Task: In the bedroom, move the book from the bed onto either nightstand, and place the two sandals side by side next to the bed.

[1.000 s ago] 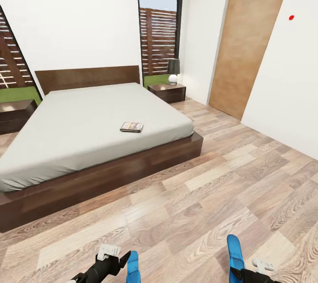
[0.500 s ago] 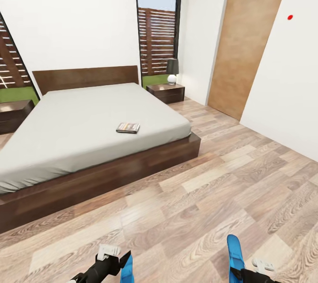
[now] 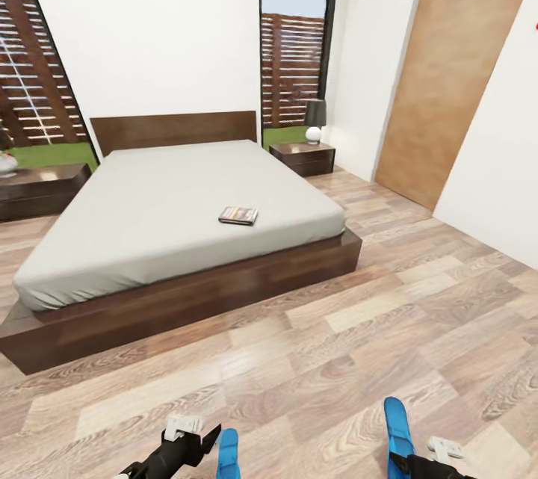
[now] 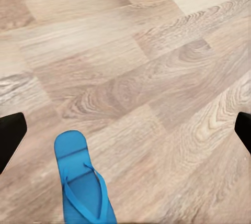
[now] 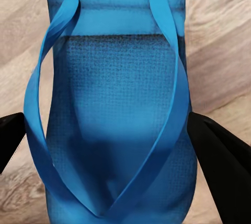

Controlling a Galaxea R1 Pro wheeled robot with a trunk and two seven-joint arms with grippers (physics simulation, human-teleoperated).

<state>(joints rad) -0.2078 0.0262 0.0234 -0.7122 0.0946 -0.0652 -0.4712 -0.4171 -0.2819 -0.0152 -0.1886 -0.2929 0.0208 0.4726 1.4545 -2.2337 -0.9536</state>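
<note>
Sandal step in hand: right gripper (image 5: 112,130) pinching one sandal (image 5: 112,103), left gripper (image 4: 125,130) spread over the other sandal (image 4: 83,182); next, a spot by the bed (image 3: 179,202).

The bed (image 3: 149,217) wears a plain pale grey mattress over a dark brown wooden frame, its headboard between 10 and 11 o'clock the same brown. The book (image 3: 239,215) has a dark cover with an orange band. Two sandals — one (image 3: 228,453) at 6 o'clock, one (image 3: 397,427) at 5 o'clock — are bright blue, the second finely textured in the right wrist view. The floor (image 3: 359,344) is mottled tan and pale wood planks. White walls, a tan wooden door (image 3: 456,68), slatted brown fence, green grass. The nightstand (image 3: 303,158) at 1 o'clock is dark brown — its lamp (image 3: 314,120) has a dark shade and white base.
</note>
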